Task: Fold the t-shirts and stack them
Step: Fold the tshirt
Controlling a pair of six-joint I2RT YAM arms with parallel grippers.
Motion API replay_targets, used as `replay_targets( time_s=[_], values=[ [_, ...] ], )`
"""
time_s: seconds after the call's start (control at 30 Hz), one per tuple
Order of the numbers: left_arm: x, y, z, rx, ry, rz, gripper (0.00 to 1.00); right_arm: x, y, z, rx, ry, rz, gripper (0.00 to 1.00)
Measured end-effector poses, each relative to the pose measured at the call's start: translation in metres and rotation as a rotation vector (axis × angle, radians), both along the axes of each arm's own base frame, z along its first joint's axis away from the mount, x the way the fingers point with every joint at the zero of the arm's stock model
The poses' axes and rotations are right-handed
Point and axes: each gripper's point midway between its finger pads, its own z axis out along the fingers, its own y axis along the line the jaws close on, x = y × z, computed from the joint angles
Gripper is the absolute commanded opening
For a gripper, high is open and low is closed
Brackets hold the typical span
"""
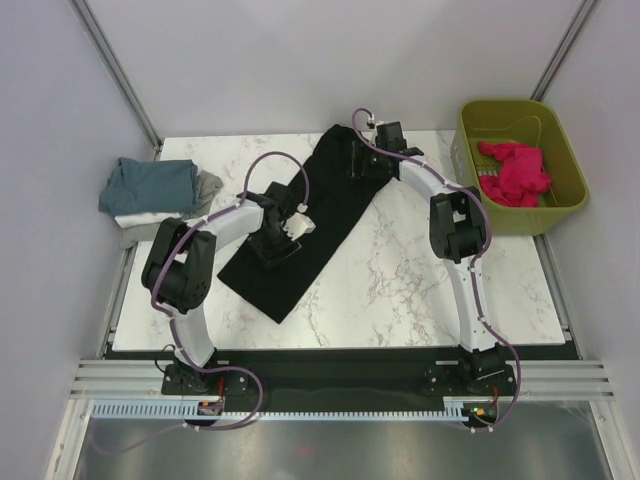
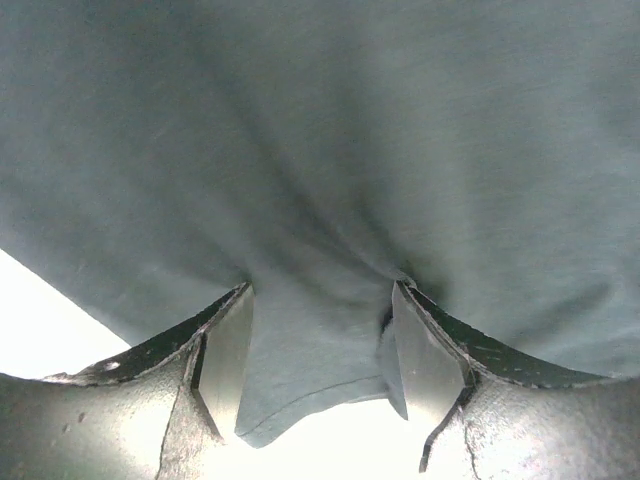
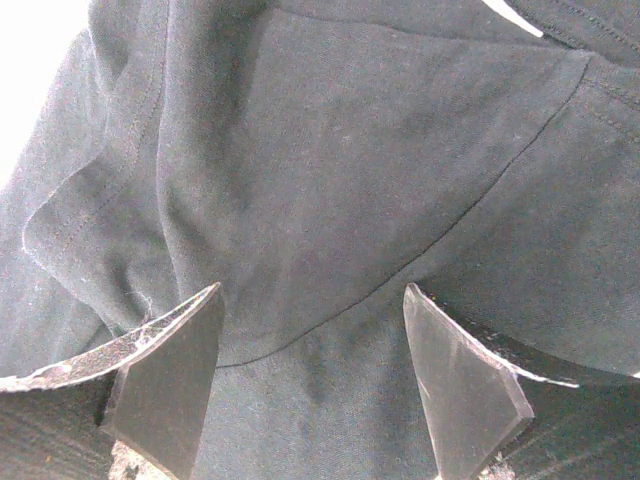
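Observation:
The black t-shirt point(image 1: 330, 200) lies as a long diagonal strip from the back centre of the table to the front left. My left gripper point(image 1: 278, 238) is down on its lower part. In the left wrist view the jaws point(image 2: 322, 288) stand apart, with a hem edge of the cloth point(image 2: 320, 150) between them. My right gripper point(image 1: 365, 160) is on the shirt's far end. Its jaws point(image 3: 312, 290) are open over the black cloth point(image 3: 350, 150), with a sliver of white table showing at the top. A teal-blue shirt point(image 1: 150, 183) lies folded on grey point(image 1: 208, 188) and white point(image 1: 135, 218) ones at far left.
An olive-green basket point(image 1: 570, 205) stands off the table's right back corner, with a pink cloth point(image 1: 515, 172) in it. The marble table point(image 1: 420, 290) ends in a black strip at the front. Purple walls close in on the left, back and right.

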Motion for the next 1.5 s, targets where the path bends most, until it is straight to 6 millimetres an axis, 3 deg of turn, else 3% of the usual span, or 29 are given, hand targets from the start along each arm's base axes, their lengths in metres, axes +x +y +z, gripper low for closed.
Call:
replay_targets(
  time_s=[0.23, 0.4, 0.67, 0.8, 1.0, 1.17, 1.27, 1.5],
  values=[
    [-0.015, -0.035, 0.007, -0.009, -0.018, -0.116, 0.65, 0.004, 0.01, 0.001, 0.009, -0.019, 0.013, 0.8],
    [-0.026, -0.046, 0.006, -0.006, -0.011, -0.161, 0.65, 0.002, 0.018, 0.001, 0.013, -0.024, 0.025, 0.81],
    [-0.027, -0.043, 0.006, -0.004, -0.007, -0.155, 0.65, -0.001, 0.026, 0.0, 0.011, -0.03, 0.045, 0.81],
    [-0.022, -0.031, 0.014, -0.016, -0.026, -0.115, 0.65, -0.002, 0.025, 0.0, 0.006, -0.036, 0.052, 0.82],
    [-0.001, -0.007, 0.057, -0.07, -0.151, -0.02, 0.65, -0.004, 0.024, 0.001, -0.005, -0.037, 0.061, 0.82],
    [0.018, -0.018, 0.096, -0.1, -0.26, 0.006, 0.63, -0.007, 0.023, 0.0, -0.011, -0.034, 0.066, 0.82],
    [0.012, -0.022, 0.097, -0.084, -0.249, 0.029, 0.63, -0.009, 0.023, 0.001, -0.015, -0.032, 0.069, 0.82],
    [-0.014, -0.026, 0.08, -0.034, -0.175, 0.007, 0.61, -0.013, 0.019, -0.001, -0.039, -0.03, 0.074, 0.82]
  ],
)
